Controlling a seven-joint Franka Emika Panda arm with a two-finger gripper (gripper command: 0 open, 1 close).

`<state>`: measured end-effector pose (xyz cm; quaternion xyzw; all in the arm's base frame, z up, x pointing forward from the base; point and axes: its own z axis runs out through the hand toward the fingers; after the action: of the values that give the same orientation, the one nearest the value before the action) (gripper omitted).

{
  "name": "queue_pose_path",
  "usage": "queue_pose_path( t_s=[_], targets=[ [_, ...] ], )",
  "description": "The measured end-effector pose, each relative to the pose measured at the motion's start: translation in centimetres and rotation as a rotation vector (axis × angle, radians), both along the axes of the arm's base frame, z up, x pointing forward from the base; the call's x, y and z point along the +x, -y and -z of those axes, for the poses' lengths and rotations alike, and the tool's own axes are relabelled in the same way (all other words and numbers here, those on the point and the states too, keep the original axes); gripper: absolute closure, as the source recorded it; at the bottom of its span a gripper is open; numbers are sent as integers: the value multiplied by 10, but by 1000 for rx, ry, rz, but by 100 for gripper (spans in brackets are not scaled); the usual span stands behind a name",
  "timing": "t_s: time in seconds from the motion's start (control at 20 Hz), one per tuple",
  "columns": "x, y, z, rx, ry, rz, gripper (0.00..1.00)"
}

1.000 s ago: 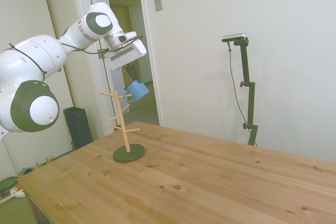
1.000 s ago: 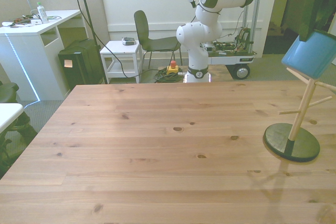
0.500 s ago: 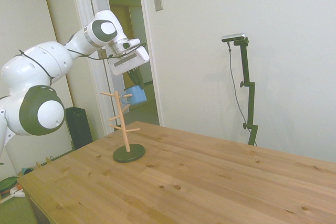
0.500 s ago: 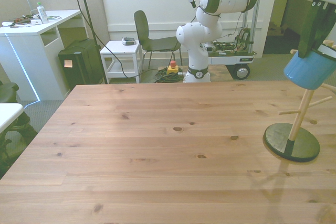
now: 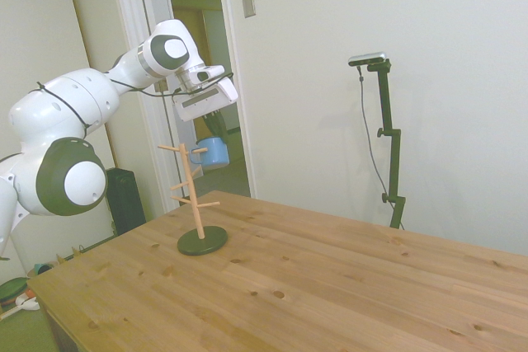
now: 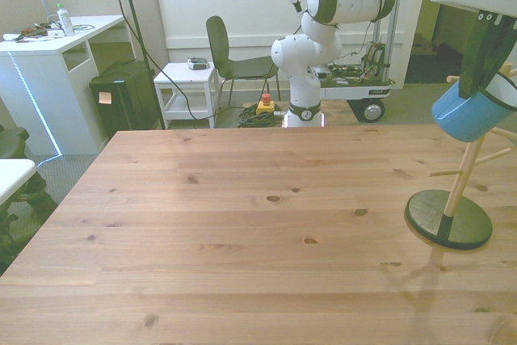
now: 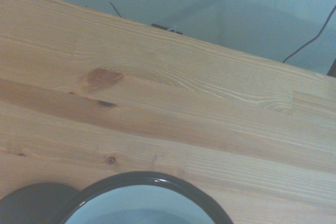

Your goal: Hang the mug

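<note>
One wooden mug tree (image 5: 196, 195) just beside the mug (image 5: 214, 152)

The white arm sits further along than before, carrying the small light-blue enamel mug (image 5: 214, 152) from a steep tilt to nearly upright, now level with the upper pegs of the wooden mug tree (image 5: 192, 191).

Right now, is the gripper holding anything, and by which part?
Yes: the gripper holds the mug by its rim, fingers reaching down from above, beside the wooden mug tree.
</note>
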<state>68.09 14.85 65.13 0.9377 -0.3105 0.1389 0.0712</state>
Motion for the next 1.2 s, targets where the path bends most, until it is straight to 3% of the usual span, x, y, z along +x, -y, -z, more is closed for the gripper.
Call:
queue_pose_path(
  t_s=[0.05,0.35,1.2],
  targets=[
    [0,-1,1,0,-1,-2,0],
    [-2,-10,3,-2,-8,-14,0],
    [-3,18,-9,1,2,28,0]
  ],
)
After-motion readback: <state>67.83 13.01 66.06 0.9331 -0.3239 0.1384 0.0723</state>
